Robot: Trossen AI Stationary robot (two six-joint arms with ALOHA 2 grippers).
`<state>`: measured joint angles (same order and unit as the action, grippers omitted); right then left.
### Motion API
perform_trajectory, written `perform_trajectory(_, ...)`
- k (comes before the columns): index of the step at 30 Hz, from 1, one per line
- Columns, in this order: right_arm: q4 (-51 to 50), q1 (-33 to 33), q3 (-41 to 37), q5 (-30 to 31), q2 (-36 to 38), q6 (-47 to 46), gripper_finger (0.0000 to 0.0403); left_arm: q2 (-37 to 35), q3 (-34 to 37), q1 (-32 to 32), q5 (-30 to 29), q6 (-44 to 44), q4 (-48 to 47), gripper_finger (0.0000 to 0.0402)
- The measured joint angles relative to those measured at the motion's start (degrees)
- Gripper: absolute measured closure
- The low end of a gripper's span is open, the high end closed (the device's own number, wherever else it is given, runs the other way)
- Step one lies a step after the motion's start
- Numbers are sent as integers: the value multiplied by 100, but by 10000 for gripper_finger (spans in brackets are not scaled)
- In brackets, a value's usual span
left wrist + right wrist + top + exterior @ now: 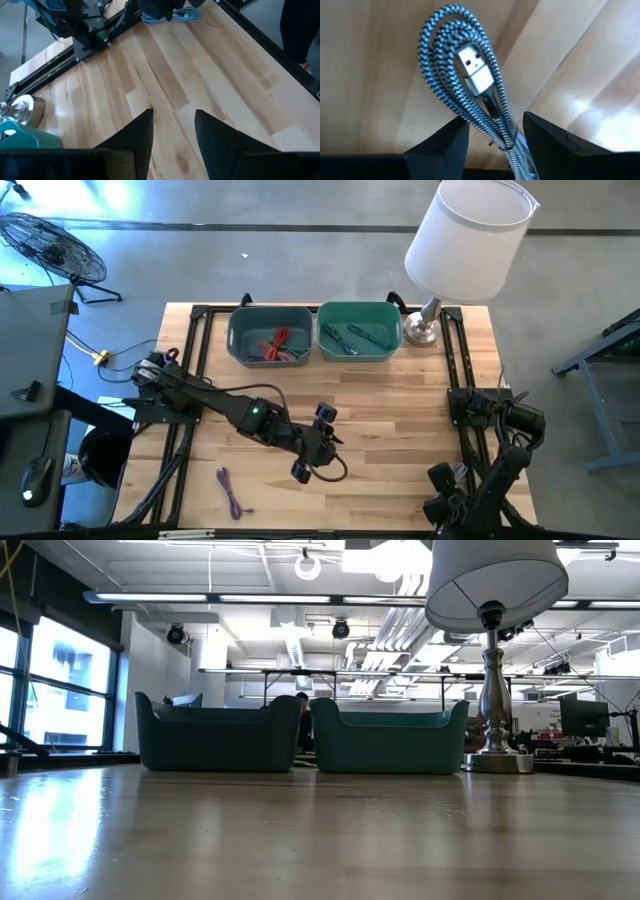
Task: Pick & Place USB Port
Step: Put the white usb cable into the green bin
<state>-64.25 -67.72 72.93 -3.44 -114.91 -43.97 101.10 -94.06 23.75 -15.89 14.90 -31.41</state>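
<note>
A black-and-white braided USB cable (465, 75) lies coiled on the wooden table, its silver plug (475, 70) facing up in the loop. My right gripper (492, 125) is open low over it at the table's near right (447, 478), one finger on each side of the cable strands. The cable also shows under that gripper in the left wrist view (172, 15). My left gripper (172, 115) is open and empty above the table's middle (325, 445), pointing toward the right edge. A purple cable (232, 492) lies at the near left.
A grey-blue bin (270, 335) with red and other cables and a teal bin (360, 330) with cables stand at the far edge. A lamp's base (422, 330) stands right of them under a white shade (470, 240). A black cable loop (332, 470) shows by the left wrist.
</note>
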Motion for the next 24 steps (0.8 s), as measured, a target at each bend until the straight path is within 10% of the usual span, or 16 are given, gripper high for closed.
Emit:
perform_trajectory(12, 260, 401, -384, 94, 30, -102, 383, 0, 0, 158, 357, -18, 140, 261)
perform_trajectory(24, -2398, 1610, 1078, 4369, 136, -111, 393, -23, 0, 912, -345, -17, 270, 261)
